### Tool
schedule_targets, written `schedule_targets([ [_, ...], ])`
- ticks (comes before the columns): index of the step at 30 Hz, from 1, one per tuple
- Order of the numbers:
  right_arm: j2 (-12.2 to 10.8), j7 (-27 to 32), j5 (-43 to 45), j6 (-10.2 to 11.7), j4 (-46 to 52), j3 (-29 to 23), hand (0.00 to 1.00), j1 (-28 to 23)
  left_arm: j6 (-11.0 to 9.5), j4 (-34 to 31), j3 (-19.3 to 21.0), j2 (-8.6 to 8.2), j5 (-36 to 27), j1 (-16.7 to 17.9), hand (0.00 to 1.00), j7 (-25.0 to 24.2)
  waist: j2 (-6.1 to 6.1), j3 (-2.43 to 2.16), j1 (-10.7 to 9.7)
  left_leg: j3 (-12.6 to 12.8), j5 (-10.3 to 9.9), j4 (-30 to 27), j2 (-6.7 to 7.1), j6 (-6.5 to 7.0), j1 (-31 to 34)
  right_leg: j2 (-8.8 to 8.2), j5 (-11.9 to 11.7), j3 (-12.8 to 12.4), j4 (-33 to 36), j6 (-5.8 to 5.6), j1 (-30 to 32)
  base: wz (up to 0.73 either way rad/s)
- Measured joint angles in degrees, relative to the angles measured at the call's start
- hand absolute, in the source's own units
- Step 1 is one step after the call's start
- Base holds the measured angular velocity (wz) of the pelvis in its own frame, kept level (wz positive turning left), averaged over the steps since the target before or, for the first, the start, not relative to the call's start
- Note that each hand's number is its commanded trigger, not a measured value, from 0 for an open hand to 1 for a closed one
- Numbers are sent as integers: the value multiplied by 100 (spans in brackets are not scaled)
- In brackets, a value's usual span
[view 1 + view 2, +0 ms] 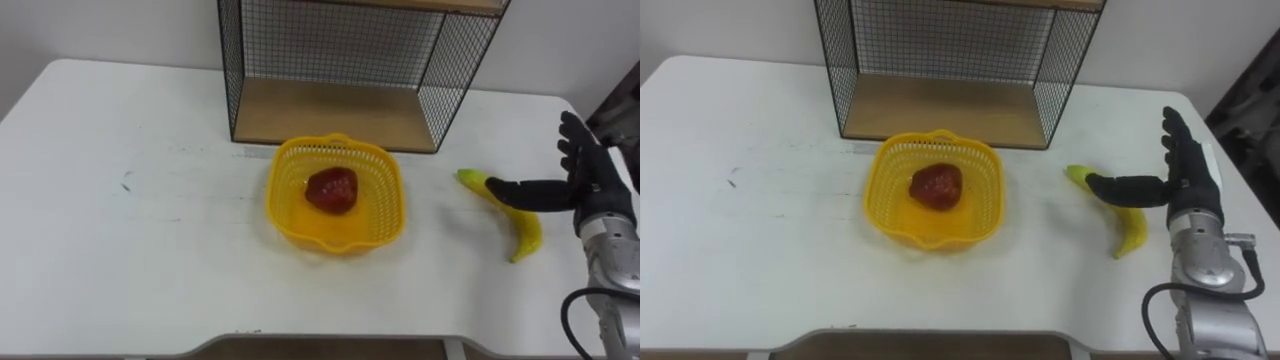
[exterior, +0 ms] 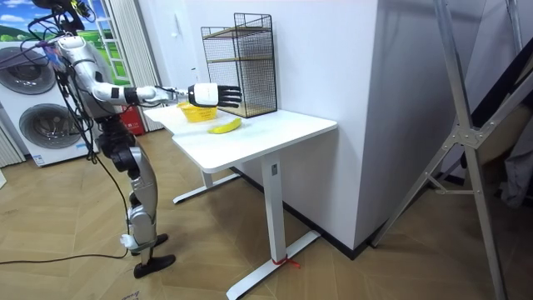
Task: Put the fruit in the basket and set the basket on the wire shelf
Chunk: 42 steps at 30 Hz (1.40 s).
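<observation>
Above the banana (image 1: 527, 236) hovers the right hand (image 1: 590, 188)

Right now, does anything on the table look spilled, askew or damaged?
Nothing stands out. The basket sits upright before the wire shelf with a red fruit inside; the banana lies beside it, by the open right hand.

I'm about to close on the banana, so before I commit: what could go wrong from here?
1. The right hand is open with its thumb across the banana; a poor close could push the curved fruit along the table rather than grip it.
2. The banana looks long against the basket, which holds a red fruit; it may overhang the rim.
3. An overhanging end could catch the wire shelf sides.
</observation>
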<state>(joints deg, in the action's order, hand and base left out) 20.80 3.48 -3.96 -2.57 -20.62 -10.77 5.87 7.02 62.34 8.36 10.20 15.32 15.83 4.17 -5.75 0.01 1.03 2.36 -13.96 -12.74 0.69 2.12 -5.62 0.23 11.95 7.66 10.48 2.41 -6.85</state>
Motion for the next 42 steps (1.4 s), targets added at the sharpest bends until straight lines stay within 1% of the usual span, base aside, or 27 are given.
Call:
schedule_targets([
  [5,11,-2,1,0,-162,0,0,43,3,-6,11,0,6,-6,0,-1,-22,-3,58,-5,0,0,-1,0,9,2,0,7,-8,0,0,0],
  [12,12,-240,38,-25,-457,0,0,105,42,-17,34,-2,1,61,0,-1,-9,-6,60,-17,0,-18,-1,0,14,-6,0,45,-13,0,-12,1],
  [14,12,-327,129,-29,-683,0,0,158,61,-32,35,-2,3,70,0,-2,-6,-6,59,-19,0,-29,-1,0,18,-7,0,52,-9,0,-13,0],
  [16,12,-438,309,-92,-949,0,0,183,61,-48,34,-2,5,69,0,-2,10,-8,59,-8,0,-62,1,0,58,-10,0,59,6,0,-11,0],
  [19,13,-573,482,-117,-1248,0,0,192,62,-44,33,1,7,77,0,-3,20,-11,55,-10,0,-86,0,0,103,-13,0,77,15,0,-3,0],
  [22,13,-626,572,-128,-1359,3,0,192,62,-43,31,1,5,100,0,-3,18,-10,53,-11,0,-87,1,0,105,-13,0,78,13,0,-3,0],
  [29,16,-791,683,-127,-1509,27,0,226,71,-33,34,81,4,124,0,-4,-83,-12,67,-90,4,-90,11,3,122,-18,2,122,0,-3,-33,3],
  [33,22,-885,783,-130,-1546,55,0,232,138,-32,34,119,2,123,0,-4,-124,2,78,-98,4,-93,10,3,108,-19,2,124,1,-3,-52,0],
  [38,31,-995,924,-130,-1707,54,0,278,184,-28,33,162,-1,124,0,-5,-135,8,74,-109,4,-113,13,3,106,-20,2,151,-33,-3,-93,2],
  [42,42,-1070,1044,-138,-1767,54,0,283,224,-18,32,173,-1,122,0,-14,-146,2,76,-132,3,-132,21,2,106,-22,2,186,-78,-2,-137,5],
])
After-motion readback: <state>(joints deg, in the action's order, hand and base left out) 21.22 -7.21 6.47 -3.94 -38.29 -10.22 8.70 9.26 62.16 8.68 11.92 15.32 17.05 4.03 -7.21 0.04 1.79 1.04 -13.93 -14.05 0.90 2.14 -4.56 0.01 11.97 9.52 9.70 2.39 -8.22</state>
